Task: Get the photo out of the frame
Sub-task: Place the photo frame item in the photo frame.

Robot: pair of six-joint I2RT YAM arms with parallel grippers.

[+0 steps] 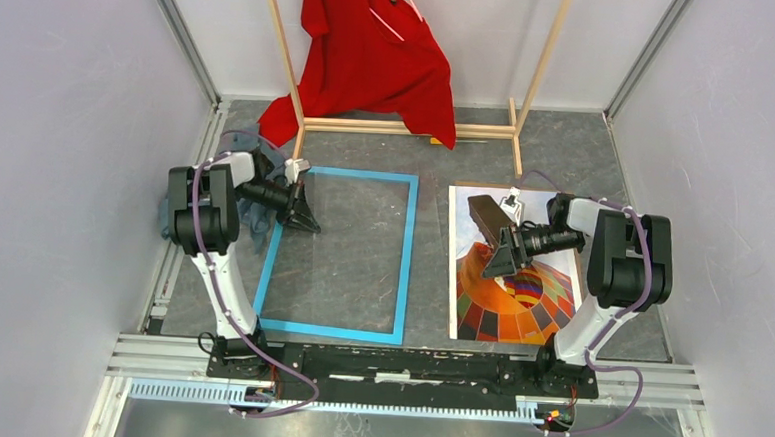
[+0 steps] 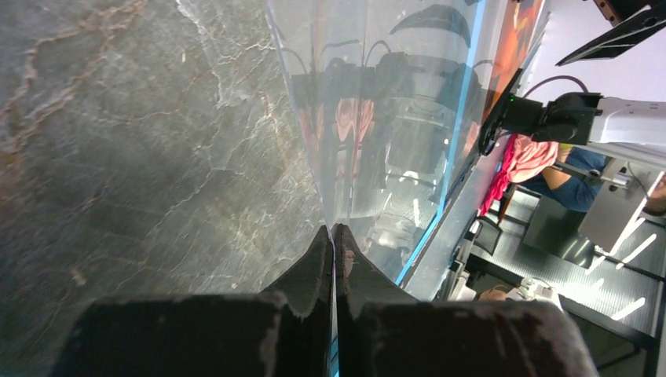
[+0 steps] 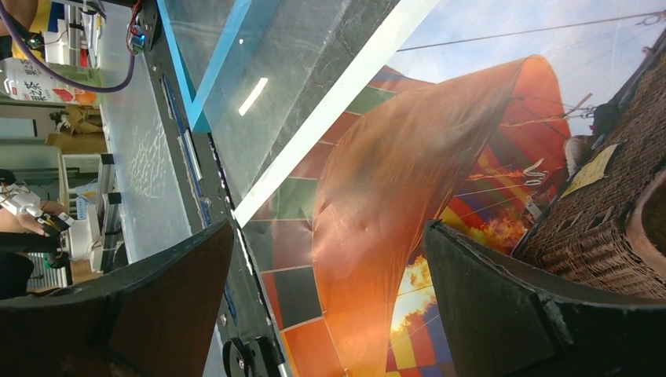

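Closest to us, the two dark halves of our left jaws (image 2: 333, 232) are pressed tight together with no gap between them. They are closed on the near edge of a clear pane (image 2: 377, 118). That edge runs straight out from the seam between the tips. The pane spreads away to one side of it, full of reflections. On the other side of the edge there is only the grey stone-patterned table (image 2: 118, 157).

Just past the pane's far side runs a blue strip of the frame (image 2: 459, 110). The frame lies flat on the table ahead of the left jaws, with table showing through its opening. The jaws sit at its left side near the far corner.

Our right jaws (image 3: 328, 236) stand wide open with nothing between them. They hover over the photo (image 3: 377, 196), pointing down at it, and we cannot tell whether they touch it. The orange balloon fills the gap between the jaws, and the woven basket sits by the right-hand one.

The photo lies flat on the table, outside the frame. It is just beside the frame's right side, with a thin strip of table between them.

Beyond both jaws, at the far end of the table, a red shirt (image 1: 372, 48) hangs on a wooden rack (image 1: 408, 129).
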